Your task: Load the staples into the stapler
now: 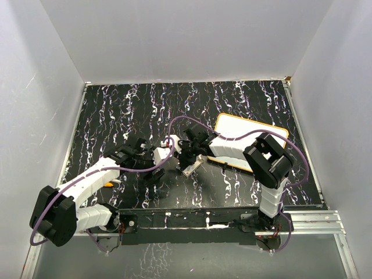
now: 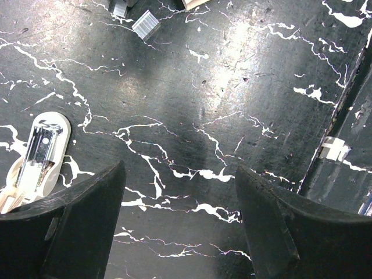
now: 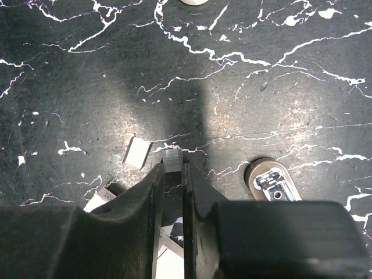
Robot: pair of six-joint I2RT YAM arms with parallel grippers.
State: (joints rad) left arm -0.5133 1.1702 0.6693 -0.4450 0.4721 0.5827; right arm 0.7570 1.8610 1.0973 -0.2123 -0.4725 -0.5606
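1. The right gripper [image 3: 172, 170] is pressed nearly together, pinching a short strip of staples [image 3: 172, 158] between its fingertips. Whether the strip touches the black marbled table [image 3: 261, 87] cannot be told.
2. A second staple strip [image 3: 138, 152] lies flat on the table, just beside the held one.
3. An open stapler [image 3: 272, 181] lies near the fingers but apart from them, its metal channel facing up.
4. The left gripper [image 2: 180, 174] is spread wide and holds nothing. A cream stapler [image 2: 38, 154] lies open beside one finger.
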